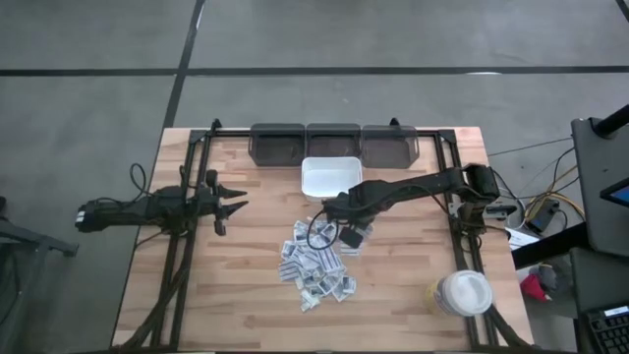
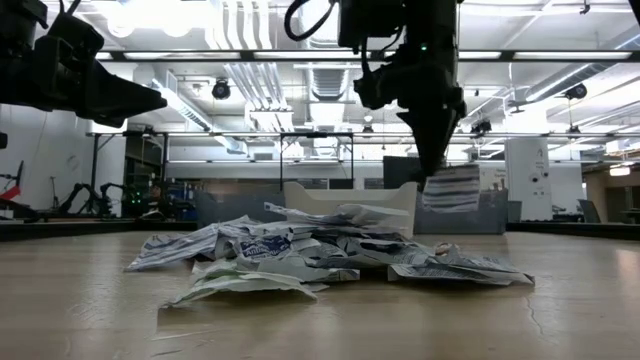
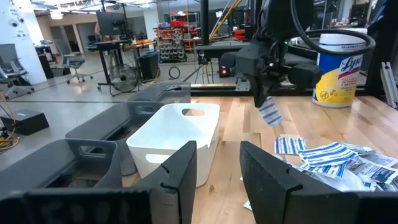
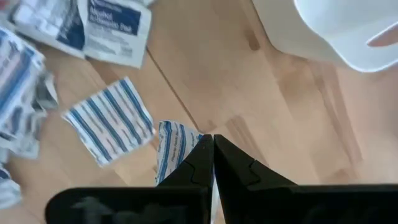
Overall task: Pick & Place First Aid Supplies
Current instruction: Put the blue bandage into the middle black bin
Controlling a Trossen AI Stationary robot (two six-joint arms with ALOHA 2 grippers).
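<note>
Wood table w/ three dark bins along the far edge and a white bin just in front of them; that's prob where we drop things, since it sits nearest the pile. Our sachets lie heaped mid-table, overlapping, so we take them one at a time off the edge.

Our right gripper is pinched shut on one striped sachet, holding it by a top corner so it hangs free, clear of the heap and off the wood. It sits between pile and white bin, so we judge this as the carry leg, drop not yet done.

Our left gripper waits at the table's left side, fingers apart, holding nothing, well away from the pile so it doesn't block the right arm's path.

Round tub stands at the near right corner, apart from the supplies
</note>
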